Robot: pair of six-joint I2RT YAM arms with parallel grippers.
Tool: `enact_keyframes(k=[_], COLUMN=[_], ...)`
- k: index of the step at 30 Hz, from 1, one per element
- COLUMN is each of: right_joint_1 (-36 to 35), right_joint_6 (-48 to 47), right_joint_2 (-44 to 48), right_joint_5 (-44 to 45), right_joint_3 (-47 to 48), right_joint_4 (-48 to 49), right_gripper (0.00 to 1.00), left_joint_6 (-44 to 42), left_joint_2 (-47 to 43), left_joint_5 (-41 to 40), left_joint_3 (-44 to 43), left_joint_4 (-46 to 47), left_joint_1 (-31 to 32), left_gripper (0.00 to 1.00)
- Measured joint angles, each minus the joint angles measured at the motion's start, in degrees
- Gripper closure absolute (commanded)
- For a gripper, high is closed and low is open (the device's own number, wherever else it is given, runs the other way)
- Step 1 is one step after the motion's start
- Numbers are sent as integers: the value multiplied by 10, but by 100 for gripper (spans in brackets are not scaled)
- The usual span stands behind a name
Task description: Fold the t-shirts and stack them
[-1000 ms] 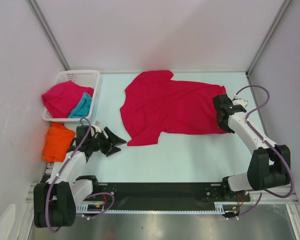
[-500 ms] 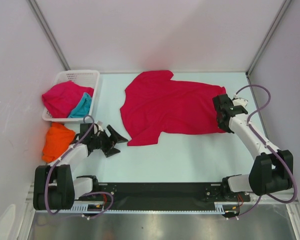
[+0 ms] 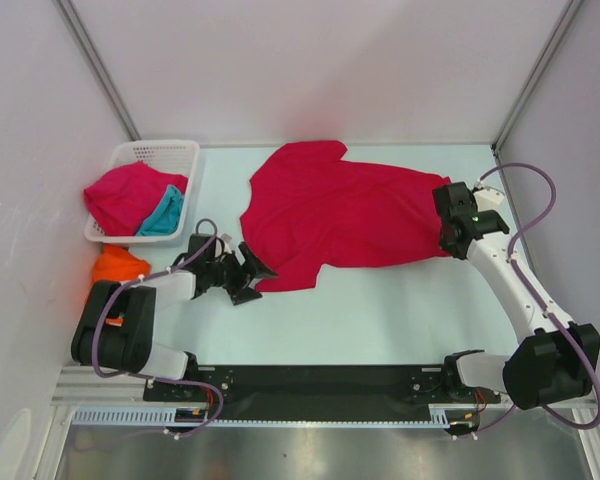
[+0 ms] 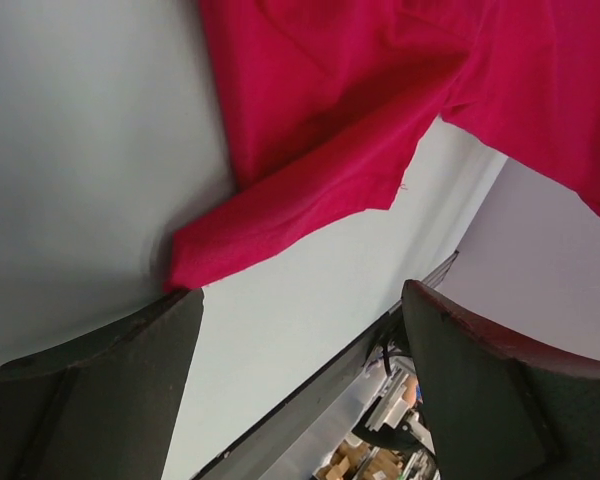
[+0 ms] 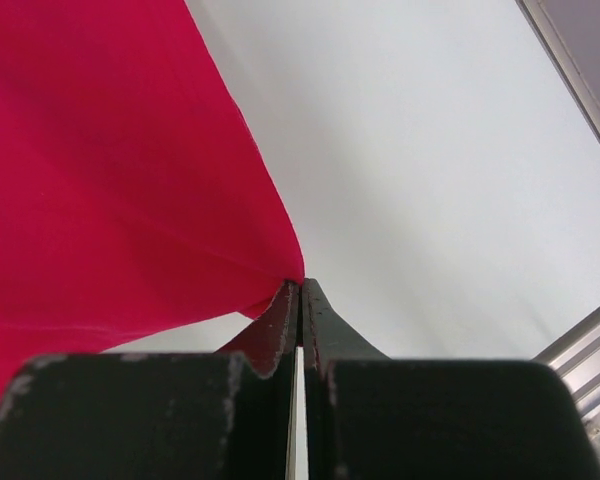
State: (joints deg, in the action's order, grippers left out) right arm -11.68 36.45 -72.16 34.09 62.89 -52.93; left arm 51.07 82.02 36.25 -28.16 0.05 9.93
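Mid-surface, toward the far edge: crimson t-shirt [image 3: 340, 215] lies spread out mostly flat, collar end toward the far-left, hem end toward the right edge. Some wrinkles run through the middle, and one sleeve points at the far edge.

Right gripper [image 3: 450, 248] is at the shirt's near-right hem corner. Right wrist view shows the jaws pressed together with the cloth corner pinched at the tips, and the fabric fans away from the pinch to the left. Bare surface [image 3: 380, 310] lies right of the fingers.

Left gripper [image 3: 255, 278] is at the shirt's near-left corner with its fingers spread wide and nothing between them. Left wrist view: the pointed cloth corner lies flat on the surface, its tip just ahead of one finger [image 4: 90, 390]. Can't tell if they're touching. The other finger stands well off over bare surface.

Far-left corner of the surface: white lattice basket [image 3: 155, 152], holding a second crimson t-shirt [image 3: 130, 190] bunched up and spilling over the left rim. Teal t-shirt [image 3: 163, 217] is crumpled beside it at the basket's near-right corner.

Left edge of the surface, just nearer than the basket: orange t-shirt [image 3: 118, 265], bunched, partly hidden behind the left arm. Both arm bases sit at the near edge.
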Motion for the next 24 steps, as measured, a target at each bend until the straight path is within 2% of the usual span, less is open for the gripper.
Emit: enact_keyframes(k=[3, 7, 12, 13, 15, 16, 17, 24], right_joint_1=[-2, -3, -3, -3, -4, -5, -5, -6], right_joint_6=[-1, -3, -5, -5, -6, -6, -7, -7], right_joint_2=[6, 11, 12, 12, 14, 14, 15, 15], right_joint_5=[-3, -5, -5, -5, -5, -5, -5, -5], right_joint_3=[5, 7, 18, 22, 28, 30, 32, 33], right_joint_4=[-2, -9, -22, -24, -26, -27, -28, -32], right_gripper=[100, 100, 100, 100, 100, 100, 100, 100], left_joint_6=[5, 7, 14, 13, 15, 18, 19, 24], left_joint_2=[5, 23, 58, 64, 79, 86, 92, 83], left_joint_5=[-7, -27, -35, -37, -35, -33, -31, -35], left_joint_3=[-5, -14, -14, -14, -14, -14, -14, -15], left_joint_4=[8, 21, 45, 52, 68, 75, 82, 80], left_joint_1=[5, 8, 9, 10, 11, 12, 12, 15], left_gripper=[18, 53, 72, 81, 89, 97, 100, 100])
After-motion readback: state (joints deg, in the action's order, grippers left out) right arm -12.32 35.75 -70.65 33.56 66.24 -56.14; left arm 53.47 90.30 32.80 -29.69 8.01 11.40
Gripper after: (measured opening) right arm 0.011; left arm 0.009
